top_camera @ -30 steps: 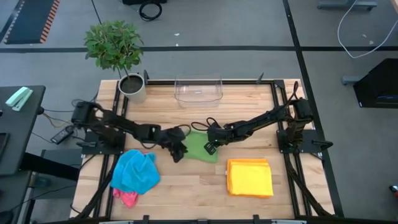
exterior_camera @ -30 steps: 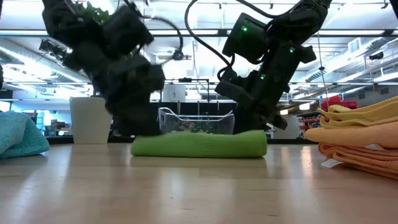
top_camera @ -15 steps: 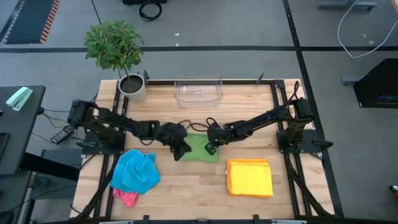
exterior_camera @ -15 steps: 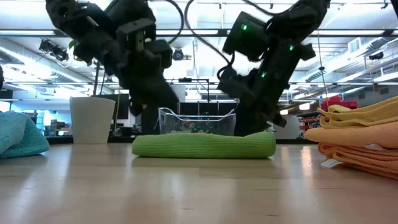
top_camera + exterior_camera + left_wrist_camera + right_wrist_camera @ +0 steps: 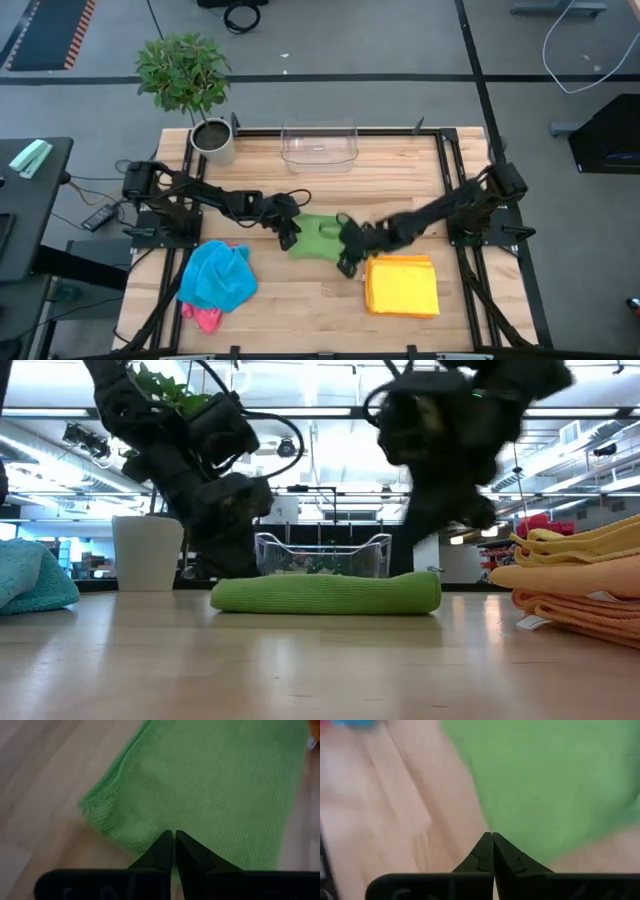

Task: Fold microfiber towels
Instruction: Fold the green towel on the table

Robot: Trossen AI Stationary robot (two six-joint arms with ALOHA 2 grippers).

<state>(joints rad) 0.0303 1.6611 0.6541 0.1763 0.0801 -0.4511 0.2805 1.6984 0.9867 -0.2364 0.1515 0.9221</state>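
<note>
Yellow and orange towels [image 5: 401, 285] sit folded in a stack near the bench's front right. Green towel [image 5: 318, 238] lies folded mid-bench, apparently nearly finished. Blue towel [image 5: 218, 275] and a pink one [image 5: 205, 319] remain crumpled front left, not yet folded. Left claw [image 5: 288, 238] low at the green towel's left edge, fingers pinched together, holding nothing visible. Right claw [image 5: 348, 262] raised above its front right corner, closed, empty.

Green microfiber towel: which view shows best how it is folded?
The left wrist view: the green microfiber towel fills it, with weave and a doubled corner visible. The high view gives only its outline between the arms, the low view a flat side-on roll, and the right wrist view a blurred patch.
</note>
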